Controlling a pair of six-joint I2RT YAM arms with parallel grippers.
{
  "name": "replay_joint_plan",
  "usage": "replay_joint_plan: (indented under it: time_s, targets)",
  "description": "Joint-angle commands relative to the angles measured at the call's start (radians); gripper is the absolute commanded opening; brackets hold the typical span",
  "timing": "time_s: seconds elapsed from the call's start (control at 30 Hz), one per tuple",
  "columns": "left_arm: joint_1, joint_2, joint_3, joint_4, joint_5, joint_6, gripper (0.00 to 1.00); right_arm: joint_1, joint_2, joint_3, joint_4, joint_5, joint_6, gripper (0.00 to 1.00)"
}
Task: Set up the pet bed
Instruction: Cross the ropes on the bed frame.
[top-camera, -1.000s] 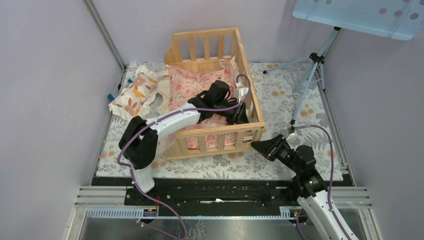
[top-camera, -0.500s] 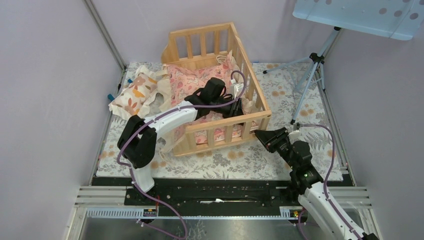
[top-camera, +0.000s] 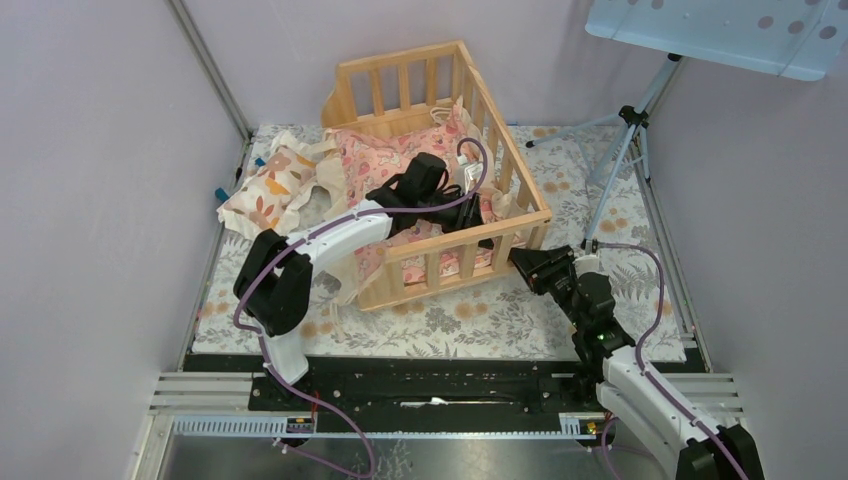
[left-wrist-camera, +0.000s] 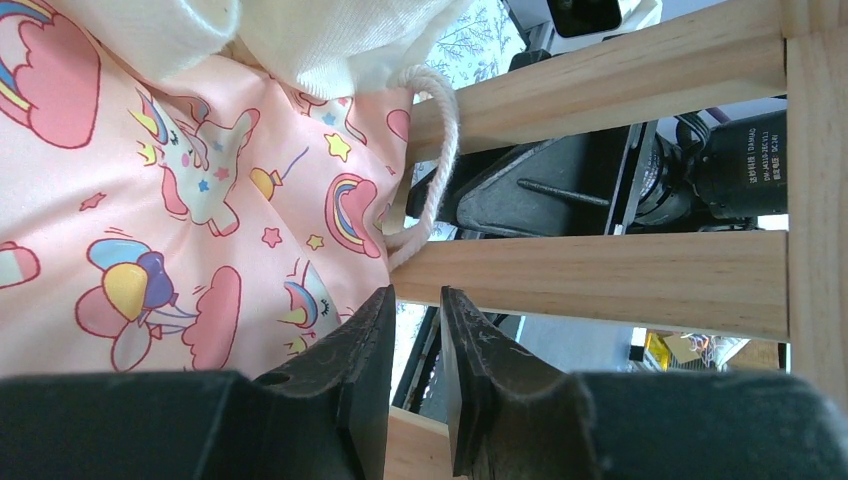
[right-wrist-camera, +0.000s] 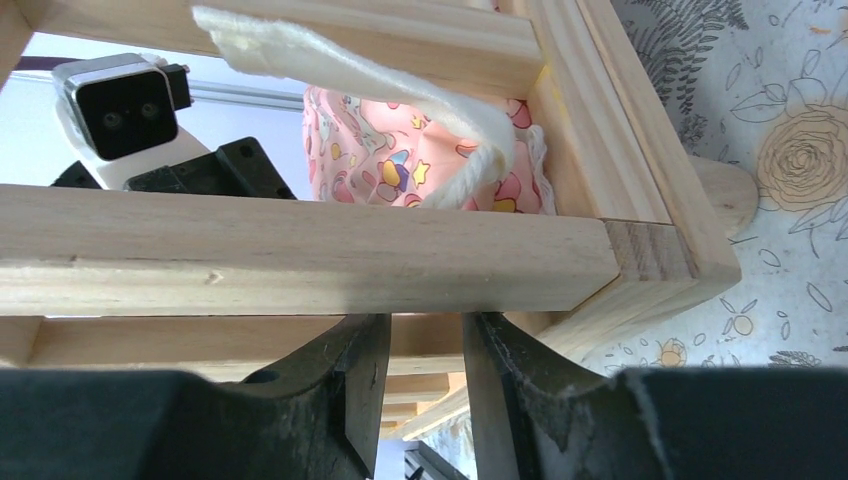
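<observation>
At the near edge of the flower-patterned worktop (top-camera: 470, 325), both arms are bolted down and reach away from it. The right tool (top-camera: 522, 264) sits just outside the near right corner of the pet bed (top-camera: 420, 245). Its jaws are parted and empty, and in the wrist view their tips lie just under the corner's rail. The pet bed stands in the middle of the worktop, turned askew to its edges, with its open side facing left. The left arm enters through that open side, and the left tool (top-camera: 476, 220) lies inside, close against the near slatted rail. Its jaws stand a narrow gap apart. Wood shows low in the gap, but it is unclear whether it is clamped or merely behind them. A pink unicorn-print cushion (top-camera: 375, 160) lies in the bed and spills out on the left. Beside it, a cream pillow (top-camera: 265, 185) with orange leaves rests on the worktop. A tripod (top-camera: 622, 150) stands at the far right.
</observation>
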Motion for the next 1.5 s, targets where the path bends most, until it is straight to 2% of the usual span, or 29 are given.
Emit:
replay_joint_plan:
  time_s: [0.0, 0.3, 0.5, 0.77, 0.97, 1.1, 1.47]
  targets:
    - [0.005, -0.04, -0.004, 0.04, 0.016, 0.002, 0.26, -0.011, 0.01, -0.009, 0.158, 0.097, 0.018, 0.39]
    - [0.006, -0.046, -0.013, 0.055, 0.027, -0.007, 0.26, -0.01, 0.082, -0.013, 0.207, 0.1, 0.036, 0.2]
    - [0.006, -0.04, -0.019, 0.071, 0.033, -0.019, 0.26, -0.011, -0.061, -0.019, 0.076, 0.111, -0.014, 0.0]
    - [0.006, -0.021, -0.002, 0.088, 0.046, -0.035, 0.25, -0.012, -0.37, 0.013, -0.352, 0.129, -0.075, 0.0]
    - [0.006, -0.003, 0.022, 0.083, 0.063, -0.035, 0.25, -0.011, -0.448, 0.105, -0.687, 0.105, -0.139, 0.0]
    - [0.006, 0.003, 0.029, 0.081, 0.062, -0.036, 0.25, -0.01, -0.422, 0.189, -0.813, 0.127, -0.211, 0.0]
    - [0.006, 0.006, 0.026, 0.064, 0.058, -0.02, 0.25, -0.01, -0.15, 0.458, -1.072, 0.247, -0.437, 0.0]
